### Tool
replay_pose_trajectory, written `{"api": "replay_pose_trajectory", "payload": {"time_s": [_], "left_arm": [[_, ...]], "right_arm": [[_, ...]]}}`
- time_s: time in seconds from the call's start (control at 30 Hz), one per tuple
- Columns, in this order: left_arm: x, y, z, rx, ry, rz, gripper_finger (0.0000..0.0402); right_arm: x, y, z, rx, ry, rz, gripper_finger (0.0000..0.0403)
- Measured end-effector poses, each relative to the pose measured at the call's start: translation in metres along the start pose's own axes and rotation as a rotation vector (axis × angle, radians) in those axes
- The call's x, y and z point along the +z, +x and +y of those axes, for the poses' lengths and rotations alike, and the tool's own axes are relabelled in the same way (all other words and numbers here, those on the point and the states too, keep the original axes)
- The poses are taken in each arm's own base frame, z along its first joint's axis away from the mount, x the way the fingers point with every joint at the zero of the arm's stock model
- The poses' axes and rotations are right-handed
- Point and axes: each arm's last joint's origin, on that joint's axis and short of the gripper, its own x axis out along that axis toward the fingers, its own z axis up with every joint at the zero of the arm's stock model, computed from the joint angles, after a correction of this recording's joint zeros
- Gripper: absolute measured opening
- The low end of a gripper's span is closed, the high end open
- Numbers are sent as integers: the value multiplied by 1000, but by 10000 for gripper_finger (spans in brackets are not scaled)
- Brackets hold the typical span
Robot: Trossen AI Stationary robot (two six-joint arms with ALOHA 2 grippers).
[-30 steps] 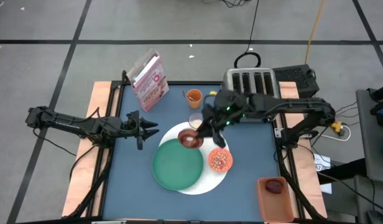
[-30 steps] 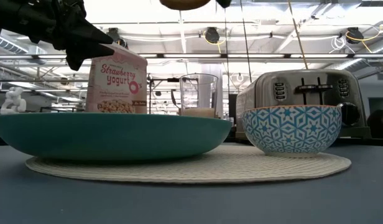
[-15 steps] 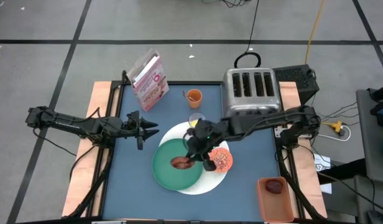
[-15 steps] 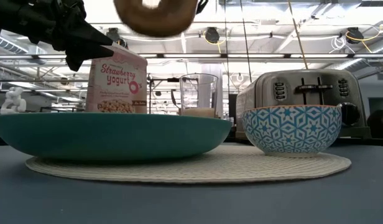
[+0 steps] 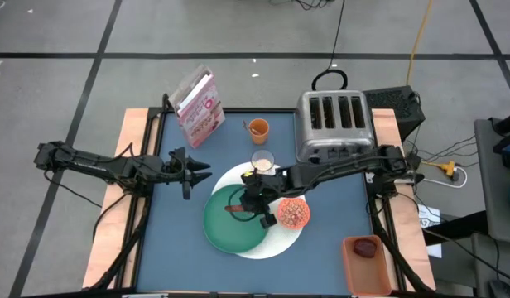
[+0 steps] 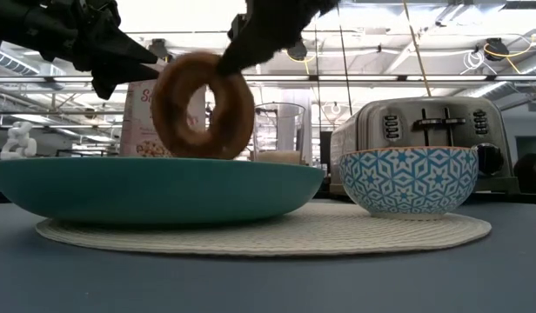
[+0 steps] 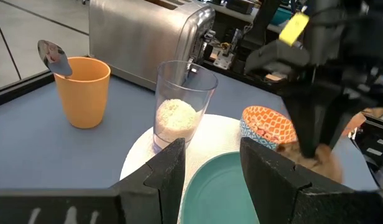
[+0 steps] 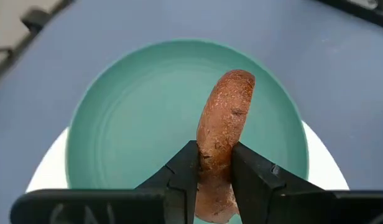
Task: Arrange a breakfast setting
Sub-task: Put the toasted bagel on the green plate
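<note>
While my right gripper pinches the brown ring-shaped bagel on its edge between both fingers, the lower part of the bagel is cut off in the right wrist view, and in the low view the rim of the green round plate hides whether the bagel touches the plate.

One second ago I held the bagel higher, near the glass with rice; now it has come down over the middle of the plate. My left gripper has not moved; it waits beside the plate with its fingers spread apart and holds nothing.

The plate lies on the larger white woven disc, and the small orange patterned bowl stands just beside the plate. The plate's surface around the bagel is free on all sides.
</note>
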Motion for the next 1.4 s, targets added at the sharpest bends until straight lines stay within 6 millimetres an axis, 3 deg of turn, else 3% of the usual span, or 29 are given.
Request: {"api": "replay_pose_trajectory", "payload": {"time_s": [0.27,0.77,1.07,1.4], "left_arm": [[0,0,0,0,1,0,159],[0,0,0,0,14,0,159],[-1,0,0,3,26,10,159],[-1,0,0,1,45,9,159]], "right_arm": [[-8,22,-1,-67,-79,52,75],[6,27,0,-146,-180,-80,75],[-7,57,0,-135,-236,-32,75],[-13,70,0,-125,-253,-16,75]]}}
